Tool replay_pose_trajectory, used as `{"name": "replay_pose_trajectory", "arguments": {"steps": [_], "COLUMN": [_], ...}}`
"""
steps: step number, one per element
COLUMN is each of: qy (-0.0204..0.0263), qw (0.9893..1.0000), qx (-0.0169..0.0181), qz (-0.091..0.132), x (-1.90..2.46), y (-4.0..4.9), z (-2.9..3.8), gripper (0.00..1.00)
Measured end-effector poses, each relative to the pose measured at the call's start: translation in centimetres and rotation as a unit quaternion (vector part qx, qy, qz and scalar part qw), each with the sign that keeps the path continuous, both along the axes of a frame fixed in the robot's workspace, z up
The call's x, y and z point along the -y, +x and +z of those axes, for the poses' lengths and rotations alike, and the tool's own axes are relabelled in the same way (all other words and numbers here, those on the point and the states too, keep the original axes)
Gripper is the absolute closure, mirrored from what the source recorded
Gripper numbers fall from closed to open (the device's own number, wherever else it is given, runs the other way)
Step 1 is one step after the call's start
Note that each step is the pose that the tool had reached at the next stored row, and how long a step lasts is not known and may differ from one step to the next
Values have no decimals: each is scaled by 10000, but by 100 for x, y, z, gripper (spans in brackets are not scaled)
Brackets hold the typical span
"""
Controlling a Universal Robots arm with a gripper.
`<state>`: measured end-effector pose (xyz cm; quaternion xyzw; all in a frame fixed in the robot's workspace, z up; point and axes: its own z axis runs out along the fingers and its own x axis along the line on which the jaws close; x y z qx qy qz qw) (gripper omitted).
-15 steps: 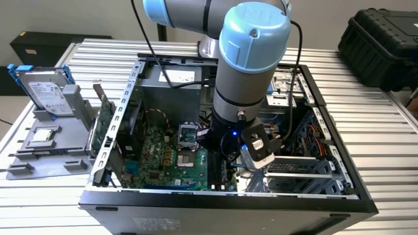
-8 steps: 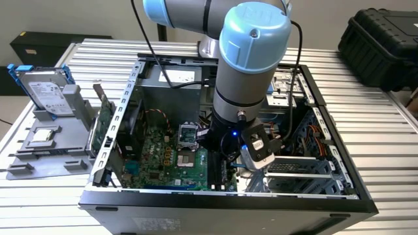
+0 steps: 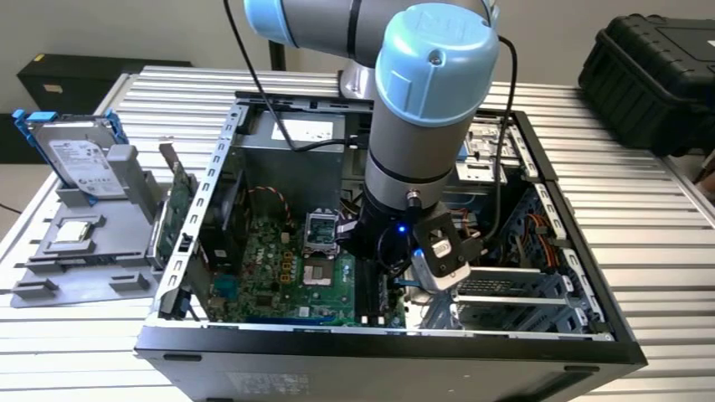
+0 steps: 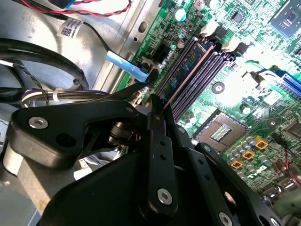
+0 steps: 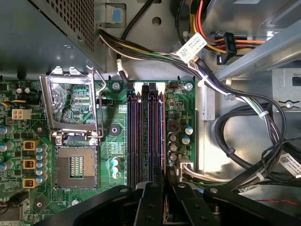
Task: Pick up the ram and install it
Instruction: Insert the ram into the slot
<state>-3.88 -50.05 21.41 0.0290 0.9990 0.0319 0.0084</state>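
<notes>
The ram [image 4: 188, 70], a thin dark stick with a coppery lower edge, runs along the black memory slots [image 5: 143, 136] of the green motherboard [image 3: 274, 268]. In the second wrist view it reaches from my fingertips towards the slots' far latches. My gripper [image 4: 157, 106] is shut on the near end of the ram. In the first wrist view the gripper [image 5: 163, 182] hangs right over the outermost slot, on the side towards the cables. In the exterior view the arm [image 3: 430, 126] reaches down into the open computer case, with the gripper [image 3: 383, 280] low over the board.
An open CPU socket [image 5: 77, 136] lies beside the slots, and cable bundles [image 5: 235, 117] run along their other side. The case walls [image 3: 207, 201] and a drive cage [image 3: 514, 293] hem the arm in. Outside at the exterior view's left, a grey fixture [image 3: 79, 251] holds a hard drive [image 3: 84, 155] and a green card [image 3: 177, 209].
</notes>
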Motion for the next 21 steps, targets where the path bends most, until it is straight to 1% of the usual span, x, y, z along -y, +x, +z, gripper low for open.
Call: {"name": "replay_pose_trajectory", "arguments": {"steps": [4, 11, 21], "qy": [0, -1, 1], "qw": [10000, 10000, 10000], "qx": [-1, -8, -9], "qz": [0, 0, 0], "x": [0, 0, -1], "y": [0, 0, 0], "z": [-7, -39, -61], "gripper": [100, 100, 100]}}
